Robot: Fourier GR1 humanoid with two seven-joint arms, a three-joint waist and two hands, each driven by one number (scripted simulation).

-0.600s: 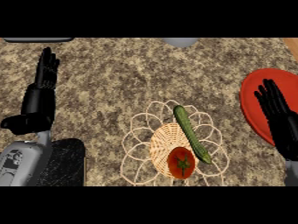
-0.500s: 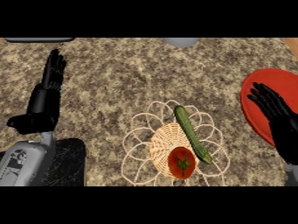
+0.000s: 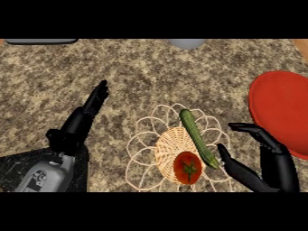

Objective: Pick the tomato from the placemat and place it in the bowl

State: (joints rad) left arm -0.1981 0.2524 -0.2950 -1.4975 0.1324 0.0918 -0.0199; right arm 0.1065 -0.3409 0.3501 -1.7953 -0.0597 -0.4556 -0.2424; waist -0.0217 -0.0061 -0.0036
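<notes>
A red tomato point(image 3: 188, 167) lies at the near end of a round woven placemat point(image 3: 147, 150), with a green cucumber point(image 3: 198, 137) slanting just beside and beyond it. A big red bowl point(image 3: 289, 113) sits at the right edge of the counter. My right hand point(image 3: 269, 167) is open just right of the tomato, thumb close to the cucumber's near end, fingers curved over to the left, holding nothing. My left hand point(image 3: 83, 121) is open left of the placemat, fingers straight and pointing away from me.
A pale grey object point(image 3: 186, 43) stands at the counter's far edge, and a dark flat one point(image 3: 41, 41) at the far left. A black marbled patch point(image 3: 9, 171) fills the near left corner. Wood shows at both far corners.
My right hand has come off the red bowl, moving left and nearer to sit beside the tomato. My left hand has shifted right toward the placemat.
</notes>
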